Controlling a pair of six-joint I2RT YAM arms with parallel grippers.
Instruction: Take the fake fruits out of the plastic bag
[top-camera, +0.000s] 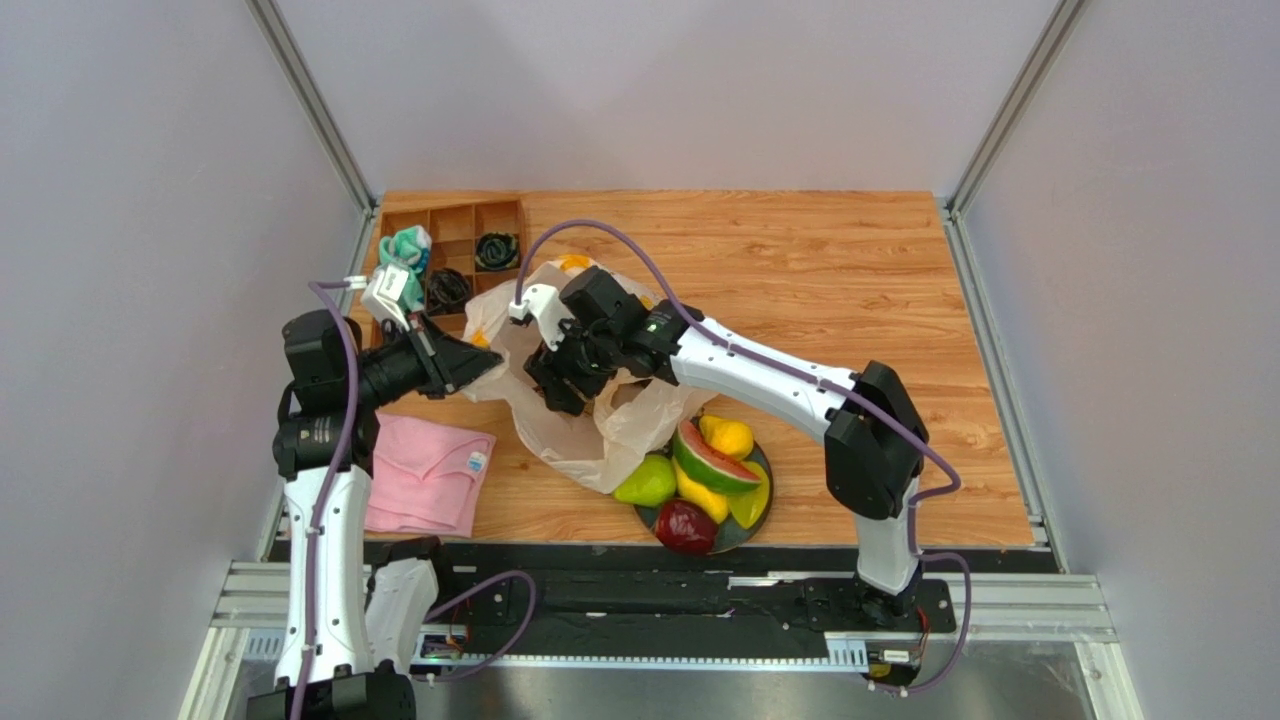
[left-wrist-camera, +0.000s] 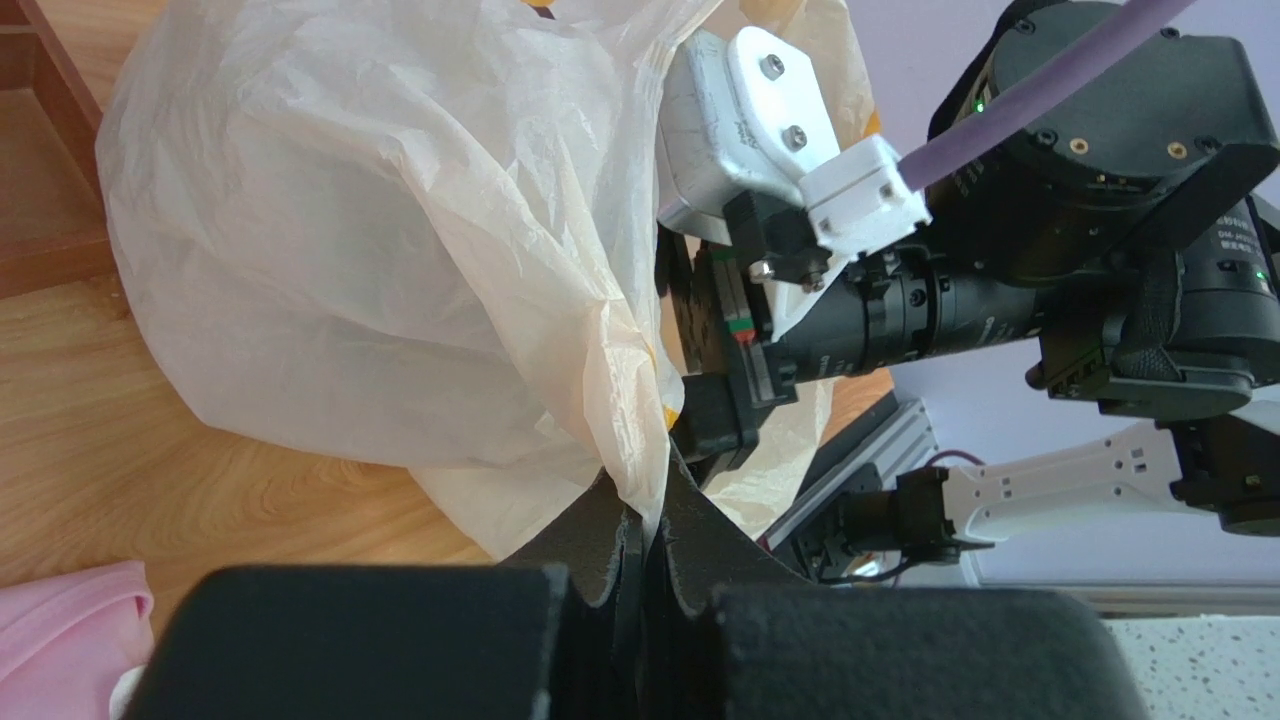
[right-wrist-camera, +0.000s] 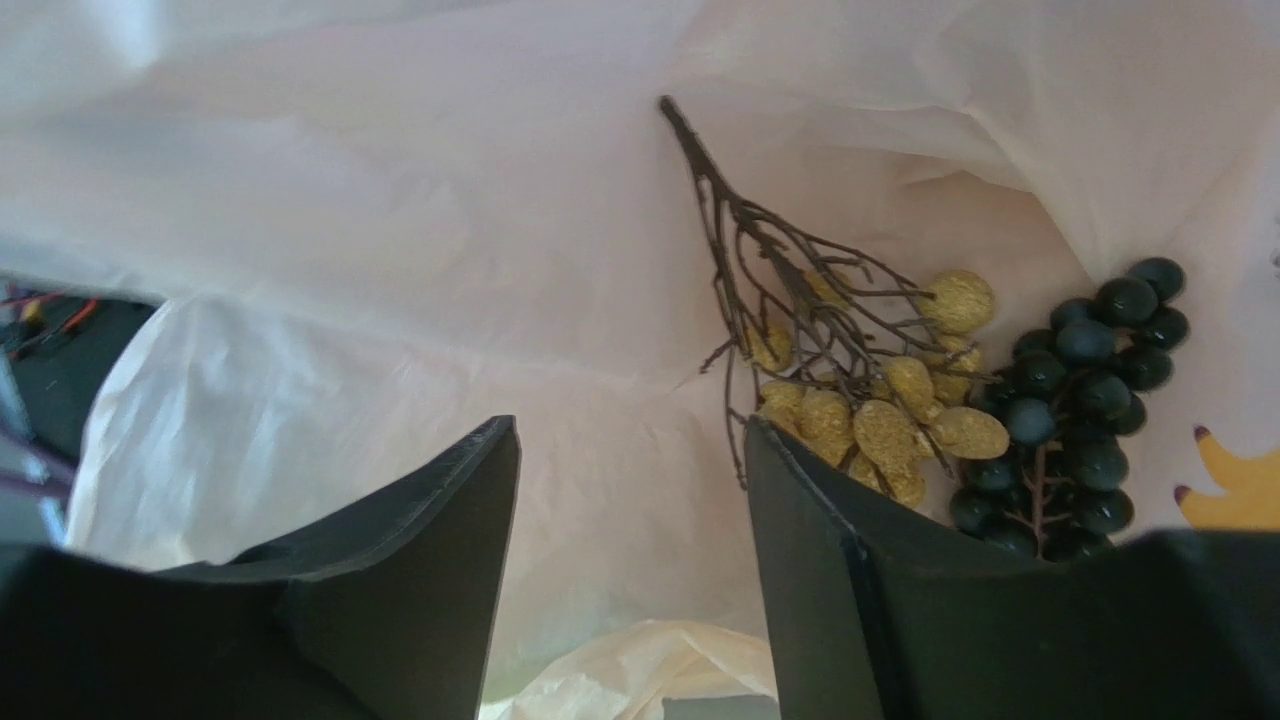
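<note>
Plastic bag (left-wrist-camera: 376, 225) edge clenched in left claw (left-wrist-camera: 646, 522) | right claw (right-wrist-camera: 628, 438) agape inside, grapes (right-wrist-camera: 887, 428) alongside

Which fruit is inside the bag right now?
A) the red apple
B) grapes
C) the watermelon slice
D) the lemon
B: the right wrist view shows a dark grape bunch and a twiggy branch with gold pieces lying inside the plastic bag, while the apple, lemon and watermelon slice sit outside it on the plate.
</note>
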